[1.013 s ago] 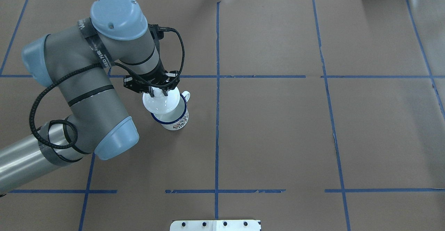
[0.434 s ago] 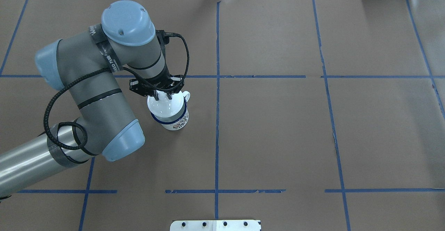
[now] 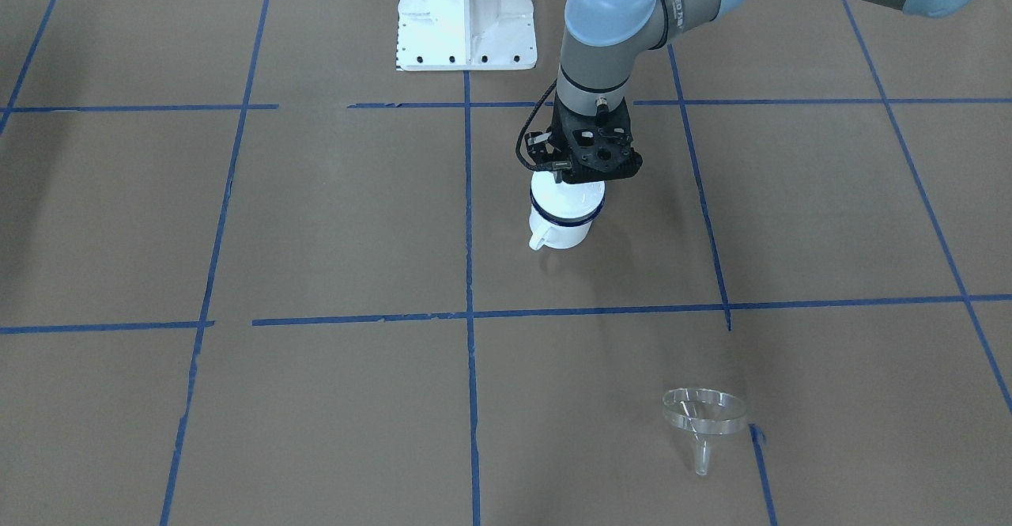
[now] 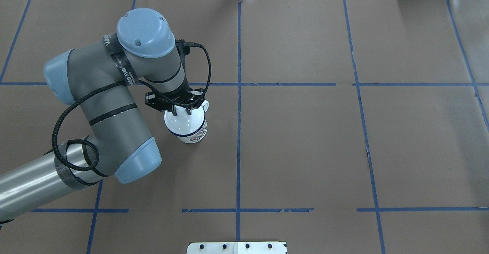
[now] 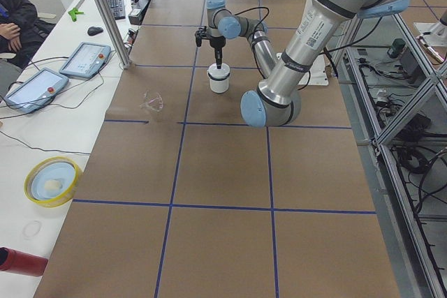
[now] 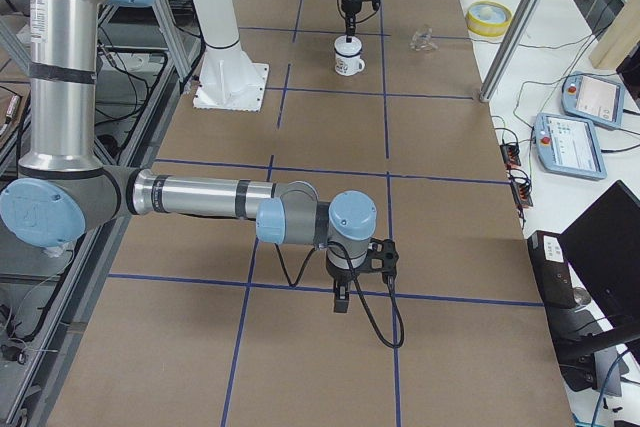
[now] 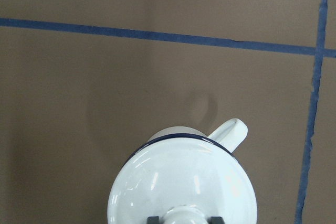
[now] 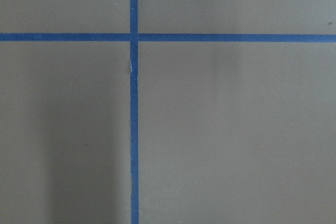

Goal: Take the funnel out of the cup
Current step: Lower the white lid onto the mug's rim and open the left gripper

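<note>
the left jaws are gripping the lid [image 7: 181, 182] by its knob [image 7: 184, 214] on the cup [image 3: 563, 233]; a tilted pull could be tipping the cup. the funnel [image 3: 702, 425] is lying well apart on the tabletop [image 3: 316, 217]. i cannot tell how the right jaws are standing.

The white lid [image 7: 184, 182] hides the cup's [image 7: 229, 131] mouth.
</note>
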### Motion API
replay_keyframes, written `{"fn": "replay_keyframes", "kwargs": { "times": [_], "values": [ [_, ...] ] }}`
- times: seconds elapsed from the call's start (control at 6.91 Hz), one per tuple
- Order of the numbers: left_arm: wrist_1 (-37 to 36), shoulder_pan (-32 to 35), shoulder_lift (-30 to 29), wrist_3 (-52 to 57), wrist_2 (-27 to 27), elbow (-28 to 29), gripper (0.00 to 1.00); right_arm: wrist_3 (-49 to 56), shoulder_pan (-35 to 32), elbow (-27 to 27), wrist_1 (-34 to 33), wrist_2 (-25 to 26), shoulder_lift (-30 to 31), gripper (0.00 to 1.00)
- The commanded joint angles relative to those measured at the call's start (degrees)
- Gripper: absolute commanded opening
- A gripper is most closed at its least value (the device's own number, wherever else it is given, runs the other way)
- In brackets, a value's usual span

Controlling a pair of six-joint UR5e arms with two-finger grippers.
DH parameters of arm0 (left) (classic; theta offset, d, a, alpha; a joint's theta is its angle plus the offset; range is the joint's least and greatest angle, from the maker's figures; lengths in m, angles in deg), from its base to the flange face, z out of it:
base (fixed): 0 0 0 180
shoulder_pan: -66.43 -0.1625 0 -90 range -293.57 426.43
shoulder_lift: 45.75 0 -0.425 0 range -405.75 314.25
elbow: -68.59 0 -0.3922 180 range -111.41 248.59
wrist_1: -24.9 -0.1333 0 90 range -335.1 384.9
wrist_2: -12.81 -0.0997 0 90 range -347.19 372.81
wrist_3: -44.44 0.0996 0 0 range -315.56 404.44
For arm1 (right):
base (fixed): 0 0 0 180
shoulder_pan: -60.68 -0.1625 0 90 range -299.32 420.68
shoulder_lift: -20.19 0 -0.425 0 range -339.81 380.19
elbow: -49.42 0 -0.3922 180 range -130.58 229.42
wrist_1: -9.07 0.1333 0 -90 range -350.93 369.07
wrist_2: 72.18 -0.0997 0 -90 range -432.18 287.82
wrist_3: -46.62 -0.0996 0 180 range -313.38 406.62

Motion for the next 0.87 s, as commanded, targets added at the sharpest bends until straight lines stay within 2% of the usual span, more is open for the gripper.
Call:
{"fn": "replay_keyframes", "kwargs": {
  "times": [0.0,0.58,0.72],
  "values": [
    [-0.03,-0.06,0.31,0.0,-0.06,-0.03,0.0,0.0,0.0,0.0,0.0,0.0,0.0,1.0],
    [-0.03,-0.06,0.31,-0.18,0.29,0.06,0.0,0.0,0.0,0.0,0.0,0.0,0.0,1.0],
    [-0.03,-0.06,0.31,-0.7,0.64,0.06,0.29,0.0,0.0,0.0,0.0,0.0,0.0,1.0]
  ]
}}
